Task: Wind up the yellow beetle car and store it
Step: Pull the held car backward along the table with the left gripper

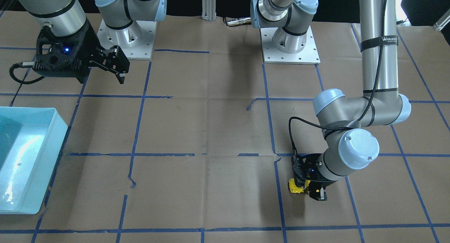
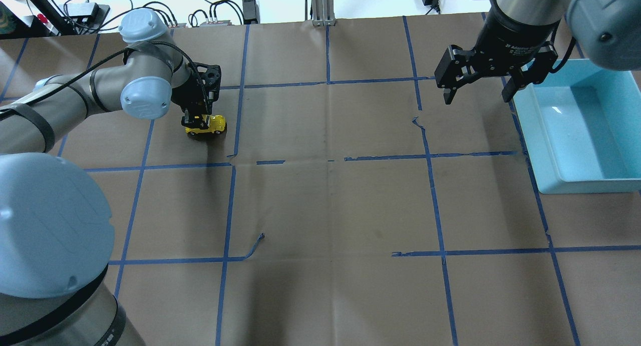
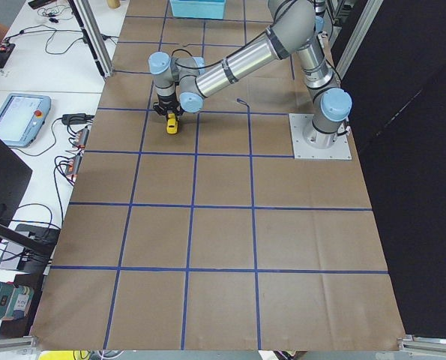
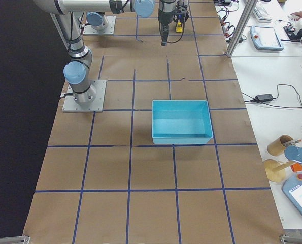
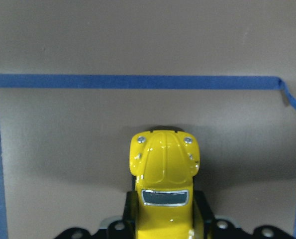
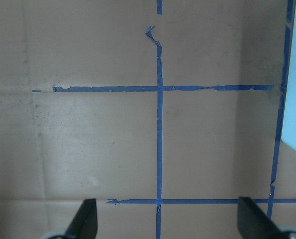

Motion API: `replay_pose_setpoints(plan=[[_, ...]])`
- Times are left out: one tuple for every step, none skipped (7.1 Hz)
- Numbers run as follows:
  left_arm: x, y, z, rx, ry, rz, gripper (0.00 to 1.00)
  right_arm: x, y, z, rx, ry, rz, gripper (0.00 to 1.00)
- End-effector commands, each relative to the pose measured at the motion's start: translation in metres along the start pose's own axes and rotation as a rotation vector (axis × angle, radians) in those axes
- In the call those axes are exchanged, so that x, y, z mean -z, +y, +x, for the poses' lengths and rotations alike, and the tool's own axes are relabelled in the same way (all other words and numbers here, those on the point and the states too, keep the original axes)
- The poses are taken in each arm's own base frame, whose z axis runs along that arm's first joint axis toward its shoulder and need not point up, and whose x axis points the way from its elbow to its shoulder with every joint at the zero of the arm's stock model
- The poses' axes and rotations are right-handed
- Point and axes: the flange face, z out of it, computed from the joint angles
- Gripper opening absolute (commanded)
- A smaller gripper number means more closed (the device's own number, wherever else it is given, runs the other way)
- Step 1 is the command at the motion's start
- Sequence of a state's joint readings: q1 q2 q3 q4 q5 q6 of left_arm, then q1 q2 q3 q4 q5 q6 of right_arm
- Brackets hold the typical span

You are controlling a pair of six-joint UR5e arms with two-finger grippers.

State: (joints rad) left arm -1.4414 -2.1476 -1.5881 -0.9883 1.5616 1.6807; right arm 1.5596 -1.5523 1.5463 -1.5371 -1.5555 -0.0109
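**At the Table's Left End, Clamped on the Beetle Car**

Pinched the yellow beetle car (image 2: 214, 124) between the fingers of the left gripper (image 2: 199, 121), with jaws closed on its flanks at the cabin and the bonnet poking forward in the wrist view. Held it low at the brown-paper table (image 2: 325, 211), inside a blue-taped square (image 2: 170, 150) toward the far side; could not tell whether the wheels touched the paper. Hung the right gripper (image 2: 474, 94) spread wide and empty above the paper, just beside the light-blue bin (image 2: 581, 186) and well apart from the car.

Judged the toy light and rigid, with a glossy rounded shell apt to slip or twist out of a narrow pinch. Favoured a hold across the flatter lower sides, not the curved roof, with the wheels left free to roll over the paper for winding. Reckoned the storing in the bin not yet done. Feared a squirted-out car or a scuffed finish from too hard a squeeze.
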Motion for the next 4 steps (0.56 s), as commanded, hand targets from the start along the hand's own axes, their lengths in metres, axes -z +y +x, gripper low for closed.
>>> replay_pose_setpoints(plan=[[0.0002, 0.009, -0.0008, 0.013, 0.001, -0.001, 0.0, 0.0015, 0.0011, -0.0003, 0.0, 0.0, 0.003, 1.0], [0.0002, 0.009, -0.0008, 0.013, 0.001, -0.001, 0.0, 0.0023, 0.0016, -0.0003, 0.0, 0.0, 0.005, 1.0], [-0.0005, 0.0101, -0.0004, 0.014, 0.002, -0.003, 0.0, 0.0022, 0.0018, -0.0011, 0.002, 0.0, 0.005, 1.0], [0.0001, 0.0183, -0.0013, 0.026, 0.002, -0.002, 0.0, 0.0023, 0.0018, -0.0029, 0.002, -0.018, 0.005, 1.0]])
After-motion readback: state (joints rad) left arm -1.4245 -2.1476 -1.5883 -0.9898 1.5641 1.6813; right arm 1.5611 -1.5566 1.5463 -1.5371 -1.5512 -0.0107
